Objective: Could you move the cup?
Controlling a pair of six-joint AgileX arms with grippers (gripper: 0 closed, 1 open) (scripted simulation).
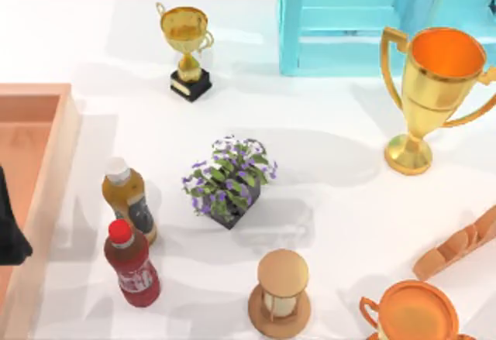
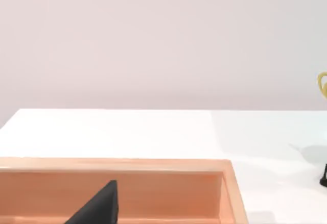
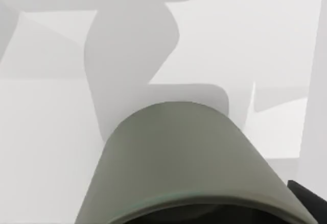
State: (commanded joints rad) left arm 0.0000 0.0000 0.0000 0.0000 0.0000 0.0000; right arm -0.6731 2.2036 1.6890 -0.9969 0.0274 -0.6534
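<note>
Grey-green cup right up close in the right wrist view, rim toward the camera, over a white floor with grey shadows. Right gripper just a dark bit at the side of the cup, very near it. Cannot tell if gripping the cup or let go. Left gripper parked at the left edge of the table, over the wooden tray; in the left wrist view, seen as a dark wedge above the tray's inner wall. Cannot tell if spread or closed, and nothing seen in it. On the white table, from above: a small gold trophy on a black base at the back, a big gold trophy at the right, and a blue shelf behind them. In the middle, a potted plant with purple flowers. Near the tray, a brown bottle with a white cap, and a red bottle just beside it. Toward the front, a wooden hourglass, an orange pot with a handle, and a long bread at the right edge.
</note>
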